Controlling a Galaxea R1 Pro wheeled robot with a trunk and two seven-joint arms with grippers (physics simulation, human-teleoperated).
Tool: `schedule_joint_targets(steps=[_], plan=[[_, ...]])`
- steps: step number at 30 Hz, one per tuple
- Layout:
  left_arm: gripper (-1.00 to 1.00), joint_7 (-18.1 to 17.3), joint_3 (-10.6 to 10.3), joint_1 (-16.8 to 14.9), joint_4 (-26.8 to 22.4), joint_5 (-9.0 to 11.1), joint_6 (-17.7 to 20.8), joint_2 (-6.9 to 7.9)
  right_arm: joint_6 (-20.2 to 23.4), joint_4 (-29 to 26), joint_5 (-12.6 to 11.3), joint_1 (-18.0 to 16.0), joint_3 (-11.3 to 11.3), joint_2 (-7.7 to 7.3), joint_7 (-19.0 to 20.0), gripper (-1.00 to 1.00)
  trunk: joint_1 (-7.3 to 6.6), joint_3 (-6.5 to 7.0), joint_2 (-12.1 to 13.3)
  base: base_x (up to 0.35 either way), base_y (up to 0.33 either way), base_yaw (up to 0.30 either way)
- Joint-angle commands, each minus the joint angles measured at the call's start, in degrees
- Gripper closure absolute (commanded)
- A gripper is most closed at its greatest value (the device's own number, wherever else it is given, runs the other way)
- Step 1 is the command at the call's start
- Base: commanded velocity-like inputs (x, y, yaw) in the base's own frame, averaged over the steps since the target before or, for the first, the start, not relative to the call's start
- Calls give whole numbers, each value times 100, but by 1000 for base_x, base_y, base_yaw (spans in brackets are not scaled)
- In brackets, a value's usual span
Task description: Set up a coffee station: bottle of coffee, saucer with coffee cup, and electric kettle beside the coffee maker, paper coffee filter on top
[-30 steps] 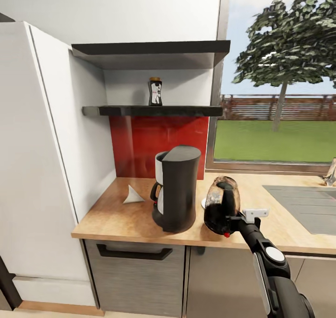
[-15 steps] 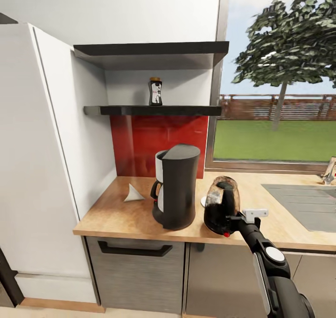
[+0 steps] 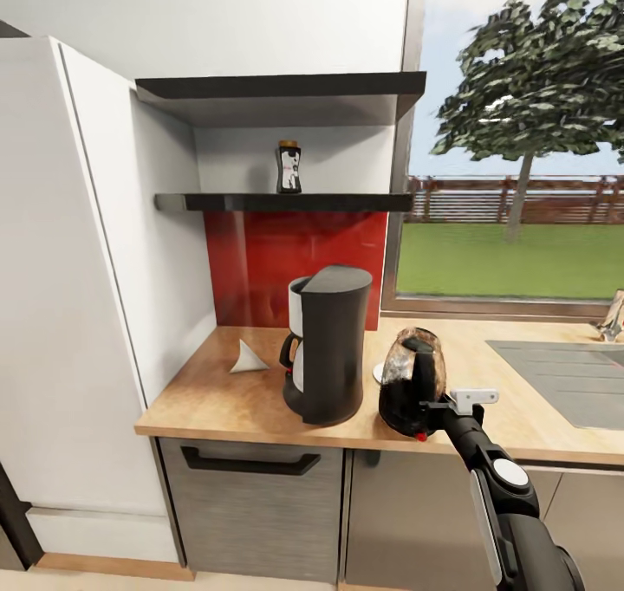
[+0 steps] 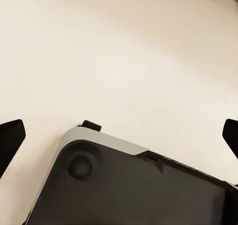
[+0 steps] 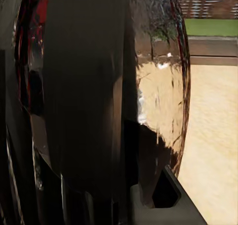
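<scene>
Kettle (image 3: 411, 392) is held up off the wooden desk (image 3: 225, 405), one of it, just beside one coffee maker (image 3: 329, 344), near the front edge. The right tool (image 3: 431, 411) is reaching in at the kettle's handle side, gripping it. One white paper filter (image 3: 247, 359) is lying on the desk by a red backsplash (image 3: 286, 262). One coffee bottle (image 3: 289, 168) is sitting on the dark shelf (image 3: 286, 203). A window (image 3: 520, 140) is showing lawn and one tree. The left tool (image 4: 119, 136) is spread wide.

The right gripper (image 3: 431, 409) is holding the squat clear-glass electric kettle (image 3: 411, 392), which covers most of a small white saucer (image 3: 379, 373).
</scene>
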Motion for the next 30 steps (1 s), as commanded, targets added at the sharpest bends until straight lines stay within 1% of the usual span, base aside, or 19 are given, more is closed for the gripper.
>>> schedule_joint_targets(steps=[1,30], plan=[[-100,-3,-8,1,-8,26,-9,-1,22,-13,44,-7,-18,7,54,100,24,-26,-49,0,0,0],[-100,-3,-8,2,-8,26,5,-2,-4,-13,46,-6,-9,7,62,100,661,-547,-1212,0,0,0]])
